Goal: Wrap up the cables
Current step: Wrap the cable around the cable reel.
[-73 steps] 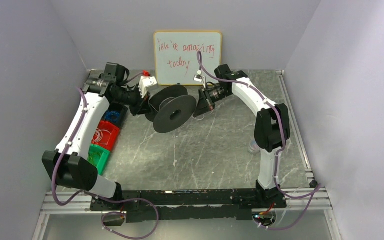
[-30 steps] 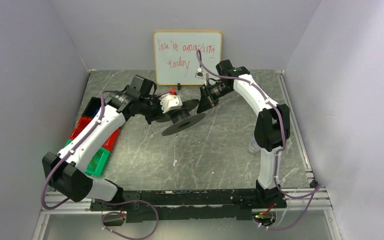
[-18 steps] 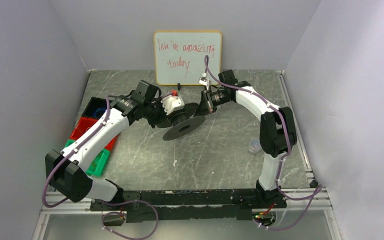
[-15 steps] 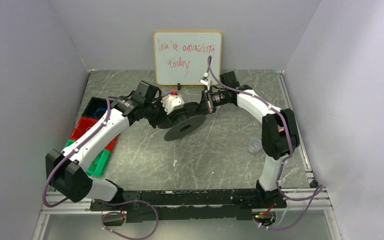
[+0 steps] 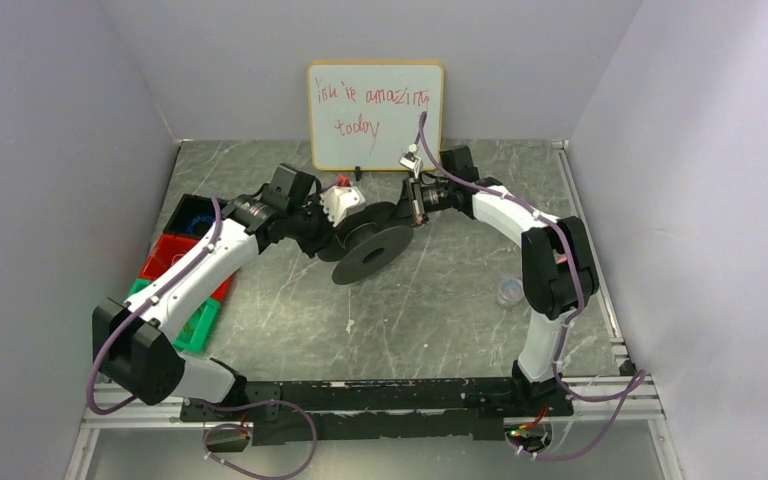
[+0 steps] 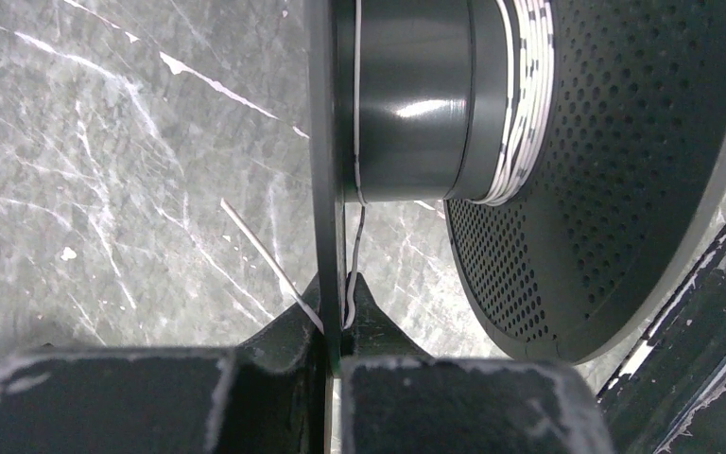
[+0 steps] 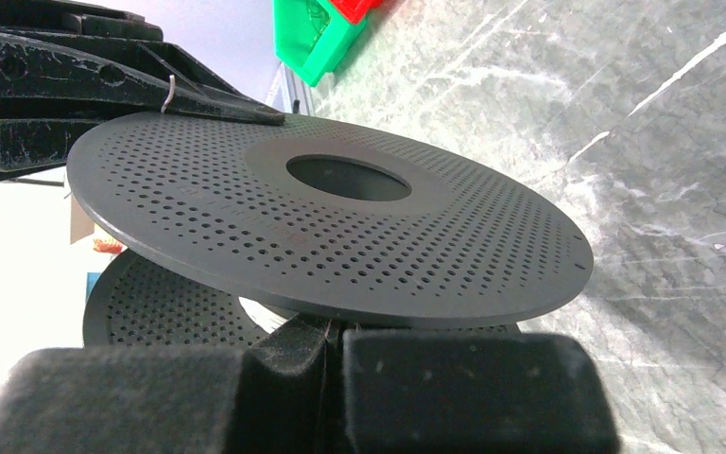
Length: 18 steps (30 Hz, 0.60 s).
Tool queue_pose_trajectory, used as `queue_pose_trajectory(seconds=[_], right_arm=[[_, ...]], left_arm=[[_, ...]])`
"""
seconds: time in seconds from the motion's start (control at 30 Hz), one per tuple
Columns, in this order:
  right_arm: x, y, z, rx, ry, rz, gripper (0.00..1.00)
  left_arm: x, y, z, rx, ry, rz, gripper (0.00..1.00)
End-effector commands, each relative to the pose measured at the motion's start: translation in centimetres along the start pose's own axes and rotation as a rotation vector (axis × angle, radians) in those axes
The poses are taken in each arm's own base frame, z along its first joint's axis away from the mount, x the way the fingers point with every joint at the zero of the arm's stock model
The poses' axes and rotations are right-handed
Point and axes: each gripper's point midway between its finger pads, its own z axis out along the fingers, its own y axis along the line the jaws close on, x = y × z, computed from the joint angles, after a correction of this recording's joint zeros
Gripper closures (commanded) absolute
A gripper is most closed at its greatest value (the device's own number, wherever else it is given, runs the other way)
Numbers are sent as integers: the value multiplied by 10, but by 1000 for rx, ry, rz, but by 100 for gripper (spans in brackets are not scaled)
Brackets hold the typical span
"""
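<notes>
At the spool (image 5: 365,243), left gripper (image 6: 333,326) pinches a rim and right gripper (image 7: 333,336) is shut between the flanges; open table (image 5: 420,310) lies before the spool.

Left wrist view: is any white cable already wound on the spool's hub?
Yes, several turns of white cable lie bunched on the hub of the spool, against its perforated flange.

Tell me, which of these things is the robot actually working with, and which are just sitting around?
In use:
- thin white cable, partly wound on the black spool
- left gripper, shut on a spool flange, and right gripper, shut between the flanges

Lying about:
- whiteboard
- coloured bins
- small clear container
</notes>
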Motion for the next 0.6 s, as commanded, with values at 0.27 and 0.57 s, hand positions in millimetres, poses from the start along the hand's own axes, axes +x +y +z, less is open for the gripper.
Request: queue_pose_trajectory(seconds=[0.27, 0.57], right_arm=[[-5, 62, 6, -245, 83, -146, 100], [-4, 72, 2, -273, 102, -160, 94]], left_arm=[[16, -4, 19, -22, 75, 53, 98], [26, -9, 33, 6, 133, 24, 98]])
